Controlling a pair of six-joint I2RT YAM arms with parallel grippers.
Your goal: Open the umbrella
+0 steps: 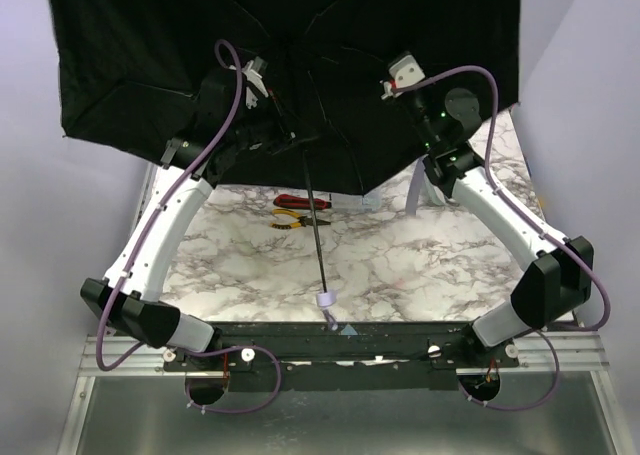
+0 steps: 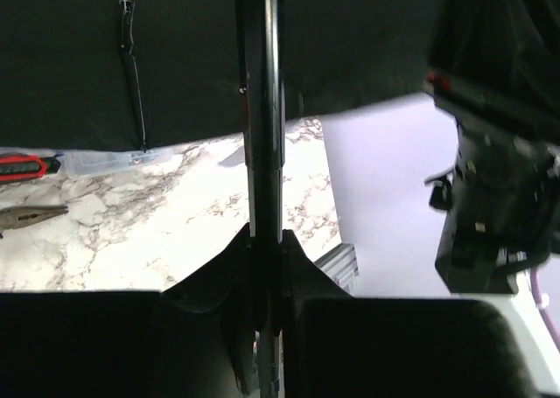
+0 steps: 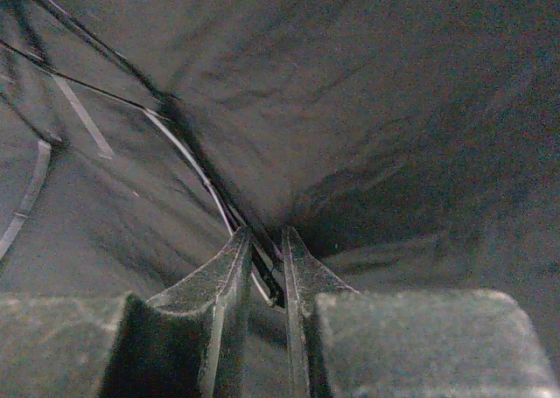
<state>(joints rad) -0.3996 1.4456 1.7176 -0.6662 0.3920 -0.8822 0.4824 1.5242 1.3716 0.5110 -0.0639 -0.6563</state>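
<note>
Between left fingers (image 2: 210, 280) runs the umbrella (image 2: 262, 109) shaft, right fingers (image 3: 219, 280) pinching a rib.

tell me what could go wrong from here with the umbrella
The right gripper is clamped on a thin rib; a hard pull may bend it. The left gripper pinches only the smooth shaft, so it might slide or twist. If either grip lets go, the canopy could drop onto the pliers.
</note>
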